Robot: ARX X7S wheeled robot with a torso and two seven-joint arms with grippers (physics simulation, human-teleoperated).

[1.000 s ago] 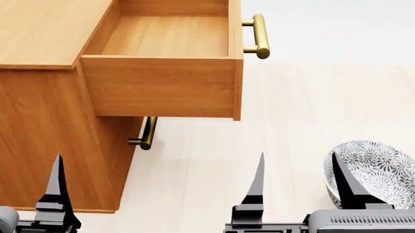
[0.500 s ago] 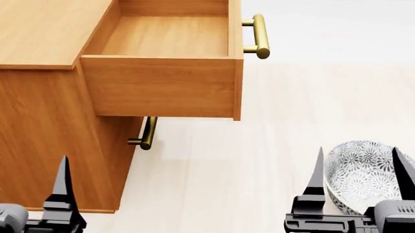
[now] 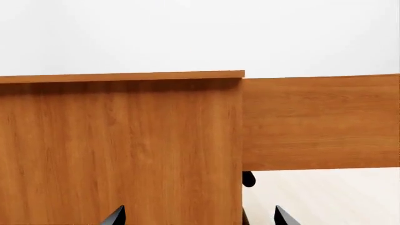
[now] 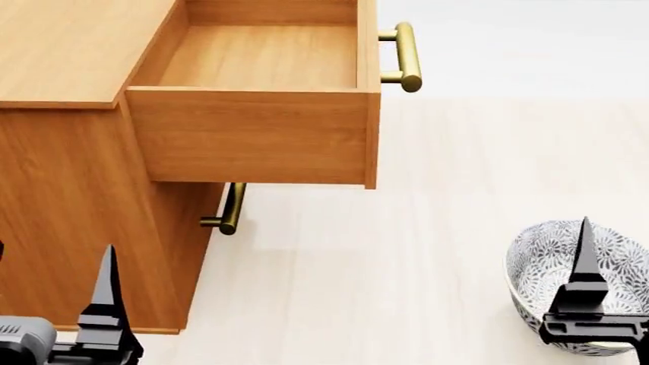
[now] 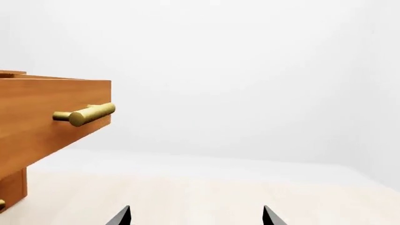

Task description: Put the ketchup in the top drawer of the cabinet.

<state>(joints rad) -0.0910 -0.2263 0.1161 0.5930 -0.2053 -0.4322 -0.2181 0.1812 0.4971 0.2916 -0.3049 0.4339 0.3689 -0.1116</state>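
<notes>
A grey patterned bowl (image 4: pixel 568 281) sits at the head view's lower right behind the open-fingered right gripper (image 5: pixel 195 216), the left gripper (image 3: pixel 198 216) also spread before the cabinet (image 4: pixel 71 198), whose pulled-out top drawer (image 4: pixel 254 129) holds nothing visible; no ketchup shows.

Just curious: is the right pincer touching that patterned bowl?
Cannot tell. In the head view one finger overlaps the bowl, but it may simply hover above it.
</notes>
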